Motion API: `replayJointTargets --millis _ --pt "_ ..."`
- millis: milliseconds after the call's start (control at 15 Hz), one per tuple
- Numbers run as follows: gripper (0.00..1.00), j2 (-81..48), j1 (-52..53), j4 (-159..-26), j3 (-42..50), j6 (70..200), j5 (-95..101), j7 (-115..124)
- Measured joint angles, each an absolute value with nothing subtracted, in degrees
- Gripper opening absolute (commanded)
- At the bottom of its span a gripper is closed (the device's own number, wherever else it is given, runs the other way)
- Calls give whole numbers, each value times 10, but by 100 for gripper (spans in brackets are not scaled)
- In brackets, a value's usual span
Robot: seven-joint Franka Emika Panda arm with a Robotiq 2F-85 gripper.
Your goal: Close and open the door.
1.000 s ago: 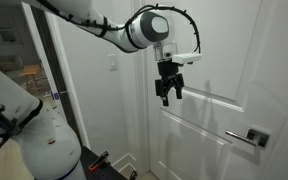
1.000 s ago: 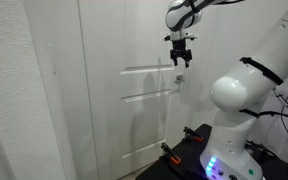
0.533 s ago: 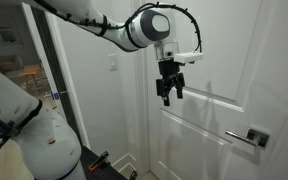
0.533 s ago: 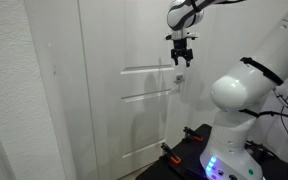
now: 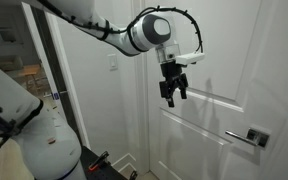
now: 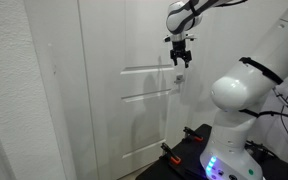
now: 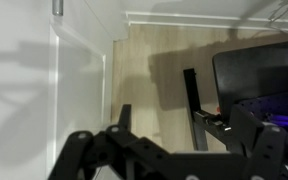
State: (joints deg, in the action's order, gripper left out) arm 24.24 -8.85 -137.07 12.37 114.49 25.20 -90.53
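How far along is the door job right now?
Early, it seems. Nothing reads as done: whether the door is latched is unclear. In hand: the open gripper hangs by its upper panel, apart from the lever handle. Closing and opening both remain.

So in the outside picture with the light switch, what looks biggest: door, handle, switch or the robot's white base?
1. The door.
2. The white base, though it sits nearest the camera.
3. The lever handle.
4. The light switch, smallest.

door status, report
Claw open, empty, up by the door upper panel. Lever handle lower down, untouched. Nothing between claw and handle.
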Motion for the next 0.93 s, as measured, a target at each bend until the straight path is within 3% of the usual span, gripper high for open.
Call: replayJointTargets --millis 933 --pt "100 84 -163 -1375 181 1433 349 -863"
